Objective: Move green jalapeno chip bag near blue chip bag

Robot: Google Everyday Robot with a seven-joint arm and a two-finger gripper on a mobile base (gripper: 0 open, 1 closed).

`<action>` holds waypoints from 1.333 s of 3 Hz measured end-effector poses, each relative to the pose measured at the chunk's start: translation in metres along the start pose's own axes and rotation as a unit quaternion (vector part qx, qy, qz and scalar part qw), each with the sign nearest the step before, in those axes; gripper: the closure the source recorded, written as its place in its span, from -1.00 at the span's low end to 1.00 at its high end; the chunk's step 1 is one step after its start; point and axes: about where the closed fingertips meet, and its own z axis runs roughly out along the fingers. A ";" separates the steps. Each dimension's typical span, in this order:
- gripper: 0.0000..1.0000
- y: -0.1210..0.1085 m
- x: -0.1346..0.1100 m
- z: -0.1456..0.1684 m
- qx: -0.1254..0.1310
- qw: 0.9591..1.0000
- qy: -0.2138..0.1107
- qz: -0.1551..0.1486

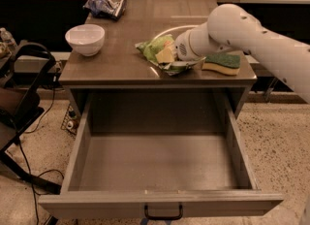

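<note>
On the table (pixel 121 69) there were two chip bags: one green bag (pixel 156 48) in the middle and one blue bag (pixel 104 6) at the far left. There was also one bowl (pixel 85 39), one sponge (pixel 222 63), one drawer (pixel 160 163) and one gripper (pixel 172 54), at the green bag.
</note>
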 end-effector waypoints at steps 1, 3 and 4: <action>1.00 0.000 -0.003 -0.002 0.000 1.000 0.000 0.000; 1.00 0.000 -0.007 -0.006 0.003 1.000 -0.001 0.002; 1.00 -0.002 -0.083 -0.073 0.060 0.997 -0.034 0.031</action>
